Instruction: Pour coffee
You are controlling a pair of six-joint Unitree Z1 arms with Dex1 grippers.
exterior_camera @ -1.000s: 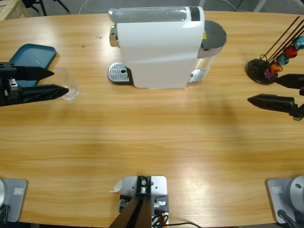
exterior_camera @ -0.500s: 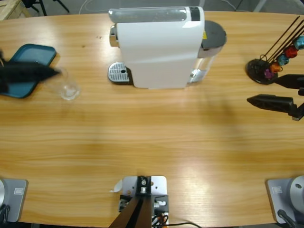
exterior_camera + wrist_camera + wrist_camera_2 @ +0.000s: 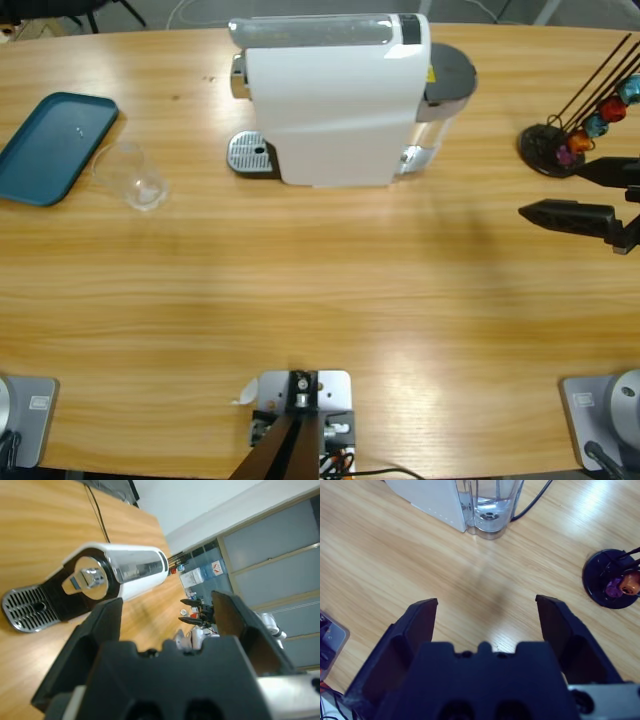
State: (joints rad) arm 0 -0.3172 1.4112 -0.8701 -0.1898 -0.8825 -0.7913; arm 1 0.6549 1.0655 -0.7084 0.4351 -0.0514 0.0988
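Long wooden table (image 3: 320,300), wide bare stretch in front of the coffee machine running to the near edge. White coffee machine (image 3: 335,95) sits at the far-middle of the table, its chrome drip tray (image 3: 250,155) sticking out on the left side, clear water tank (image 3: 490,505) at its right rear with a black cable trailing off behind it. Teal tray (image 3: 55,145) lies well left of the machine, right at the table's left edge. Small clear drinking glass (image 3: 130,175) stands between the teal tray and the drip tray, just beside the tray's corner; whether coffee is inside cannot be told. Capsule holder (image 3: 560,145) with coloured capsules (image 3: 600,120) sits well right of the machine, near the right edge.

Right gripper (image 3: 560,190) hangs just in front of the capsule holder, jaws spread apart, nothing between them, far across the table from the glass. Left gripper (image 3: 167,625) is out of the high view; its wrist view looks along the table at the machine's spout side, jaws spread, nothing held, glass out of its sight.
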